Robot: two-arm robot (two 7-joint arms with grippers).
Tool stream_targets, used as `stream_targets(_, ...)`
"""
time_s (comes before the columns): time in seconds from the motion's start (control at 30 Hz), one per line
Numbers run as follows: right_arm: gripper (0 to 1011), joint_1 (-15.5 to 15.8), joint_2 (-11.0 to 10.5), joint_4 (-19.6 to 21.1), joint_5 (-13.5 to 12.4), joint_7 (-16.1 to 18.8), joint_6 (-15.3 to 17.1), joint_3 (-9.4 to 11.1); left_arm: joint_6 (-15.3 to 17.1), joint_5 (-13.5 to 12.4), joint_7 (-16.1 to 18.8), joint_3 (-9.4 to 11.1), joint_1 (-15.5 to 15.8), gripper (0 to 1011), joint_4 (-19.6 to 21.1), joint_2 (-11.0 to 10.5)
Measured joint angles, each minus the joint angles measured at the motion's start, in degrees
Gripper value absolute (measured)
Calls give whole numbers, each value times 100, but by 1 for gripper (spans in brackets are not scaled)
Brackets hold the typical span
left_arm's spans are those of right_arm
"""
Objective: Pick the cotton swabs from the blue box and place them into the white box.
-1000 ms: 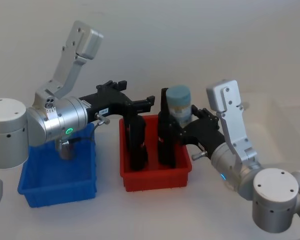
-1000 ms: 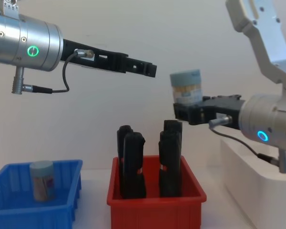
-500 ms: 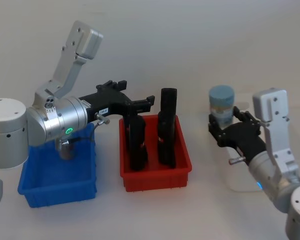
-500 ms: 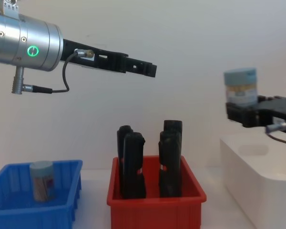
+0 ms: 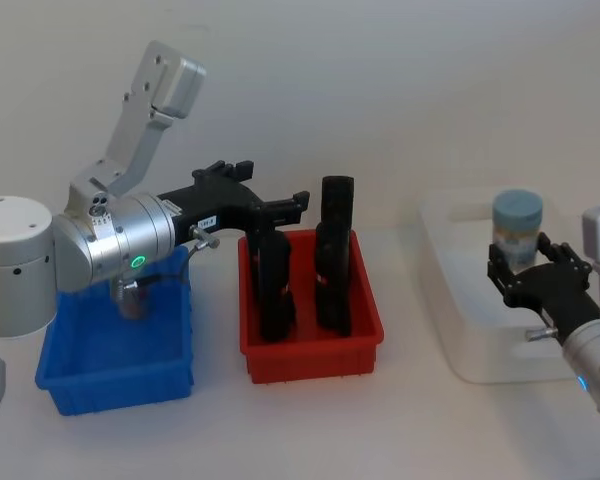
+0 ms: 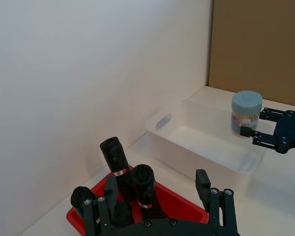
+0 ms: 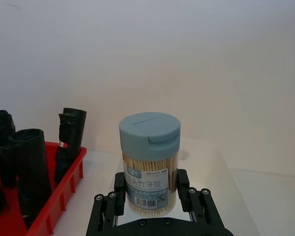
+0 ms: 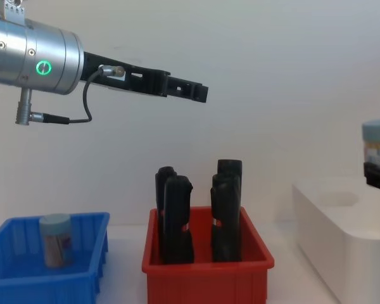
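My right gripper (image 7: 150, 197) is shut on a cotton swab jar (image 7: 150, 156) with a pale blue lid and holds it upright over the white box (image 5: 458, 305). In the head view the jar (image 5: 517, 224) hangs above the box's right half, gripped low on its body by the right gripper (image 5: 521, 264). A second cotton swab jar (image 8: 55, 239) stands in the blue box (image 8: 25, 273) at the left. My left gripper (image 8: 189, 90) hovers open and holding nothing, high above the near-left part of the red bin, right of the blue box (image 5: 110, 362).
A red bin (image 5: 310, 356) holding several tall black handle-shaped objects (image 5: 334, 250) sits between the blue box and the white box. The left arm's body overhangs the blue box. Bare table lies in front of all the containers.
My right gripper has carried the jar to the right, from above the red bin to above the white box. The left arm has stayed still.
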State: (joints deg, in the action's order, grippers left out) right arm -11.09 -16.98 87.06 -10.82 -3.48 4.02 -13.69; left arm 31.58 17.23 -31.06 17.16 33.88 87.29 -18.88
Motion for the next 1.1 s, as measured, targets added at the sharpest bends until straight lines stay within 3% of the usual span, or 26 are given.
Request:
stream_targets(0.47,616,-528,3,-1248,-147,587,-582,167,0,0,0,0,0,1004,0,0)
stream_targets(0.87,952,-848,82,-1858,-245,914,-883,201,0,0,0,0,0,1004,0,0)
stream_targets(1.1,1002,-901,97,-1945,-290,982,-1019,222,0,0,0,0,0,1004,0,0)
